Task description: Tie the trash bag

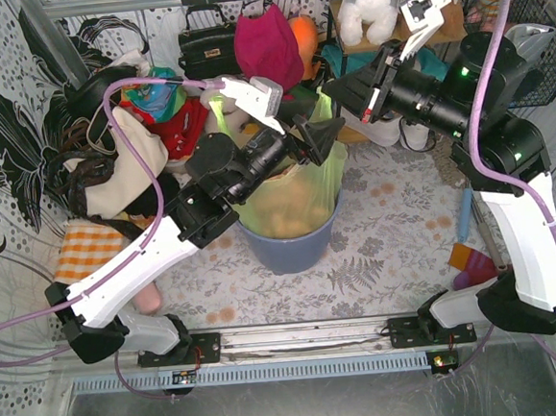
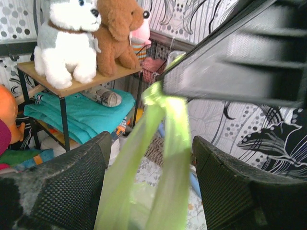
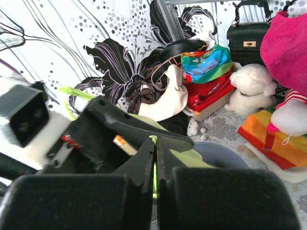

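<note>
The trash bag (image 1: pixel 292 202) is light green, with brown paper showing through, and sits in a blue-grey bin (image 1: pixel 291 250) at the table's middle. My right gripper (image 1: pixel 335 94) is shut on a thin strip of the bag's top edge and holds it stretched up above the bin. The wrist view shows my right gripper (image 3: pixel 155 140) with green film pinched between its closed jaws. My left gripper (image 1: pixel 313 140) is just below it, open. In its own view, my left gripper (image 2: pixel 151 141) straddles two taut green strips of the trash bag (image 2: pixel 163 158) without pinching them. The right gripper (image 2: pixel 240 57) is overhead there.
Plush toys (image 2: pixel 91 38) sit on a small wooden shelf (image 2: pixel 76 84) at the back right over teal cloth. A black handbag (image 1: pixel 207 45), pink cloth (image 1: pixel 267 45) and piled clothes (image 1: pixel 129 152) line the back and left. An orange checked cloth (image 1: pixel 88 247) lies at the left.
</note>
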